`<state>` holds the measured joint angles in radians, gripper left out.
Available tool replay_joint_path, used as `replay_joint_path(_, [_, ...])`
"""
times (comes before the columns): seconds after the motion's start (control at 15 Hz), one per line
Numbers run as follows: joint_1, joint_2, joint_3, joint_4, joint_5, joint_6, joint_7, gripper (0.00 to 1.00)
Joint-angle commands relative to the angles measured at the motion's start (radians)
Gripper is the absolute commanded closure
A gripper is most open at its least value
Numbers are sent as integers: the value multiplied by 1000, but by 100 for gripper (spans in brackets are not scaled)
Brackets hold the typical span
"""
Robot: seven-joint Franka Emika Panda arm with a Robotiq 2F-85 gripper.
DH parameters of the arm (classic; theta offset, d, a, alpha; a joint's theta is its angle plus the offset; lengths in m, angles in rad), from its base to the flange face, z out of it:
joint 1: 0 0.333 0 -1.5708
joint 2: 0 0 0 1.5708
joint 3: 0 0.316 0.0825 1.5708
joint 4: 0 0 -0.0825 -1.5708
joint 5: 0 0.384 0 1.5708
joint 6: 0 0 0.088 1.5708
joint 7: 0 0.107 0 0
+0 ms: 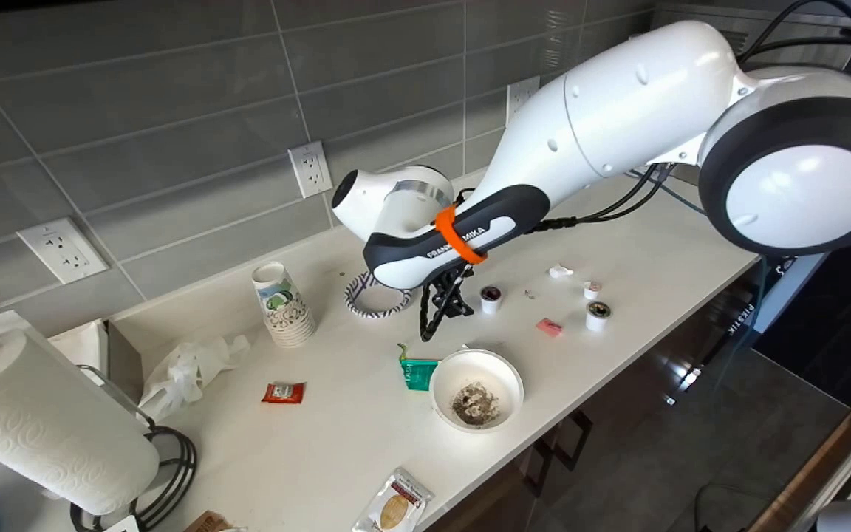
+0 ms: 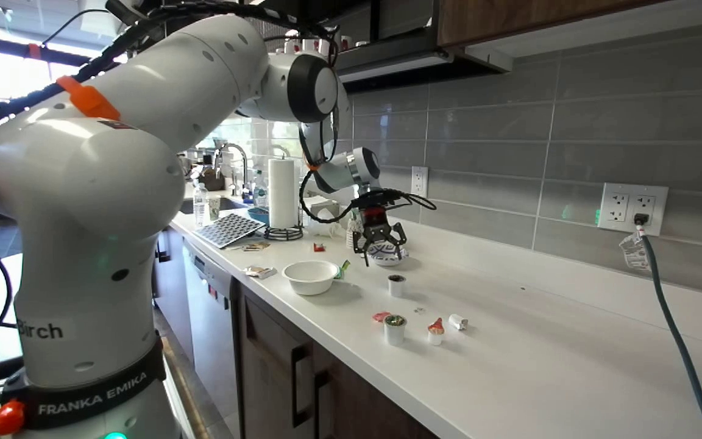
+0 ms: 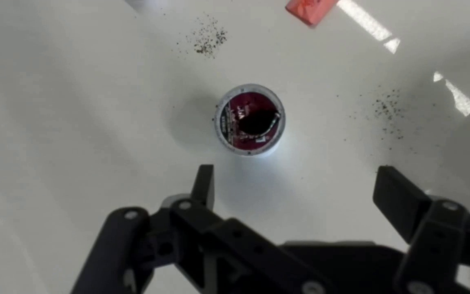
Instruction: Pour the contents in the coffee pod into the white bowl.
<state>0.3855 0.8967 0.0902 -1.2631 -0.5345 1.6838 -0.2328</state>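
Note:
A coffee pod (image 3: 250,120) with a dark red lid torn open over a dark hole stands upright on the counter. It also shows in both exterior views (image 1: 490,301) (image 2: 396,287). My gripper (image 3: 296,168) is open and empty, above the counter; in the wrist view the pod lies just beyond the gap between the fingertips. The gripper shows in both exterior views (image 1: 449,297) (image 2: 381,247). A similar open pod (image 1: 597,318) with dark contents stands near the front edge, also in an exterior view (image 2: 395,332). The white bowl (image 1: 508,369) holds brownish grounds; it also shows in an exterior view (image 2: 309,286).
A patterned bowl (image 1: 355,301) and stacked paper cups (image 1: 285,310) stand by the wall. A green packet (image 1: 418,374) lies against the white bowl. A pink packet (image 1: 549,326), small creamer cup (image 1: 592,290) and white scrap (image 1: 561,272) lie near the pods. Spilled specks (image 3: 208,38) dot the counter.

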Motion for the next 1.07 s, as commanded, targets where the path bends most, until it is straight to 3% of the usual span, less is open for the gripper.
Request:
replay_joint_path(0.0, [25,99,-20,141,-31,-102,-89,0])
replay_joint_path(0.4, [30,201,-36,283,-49,-216,-174,0])
replay_joint_path(1.0, [39,306,-57,407,-44,-268,-239,0])
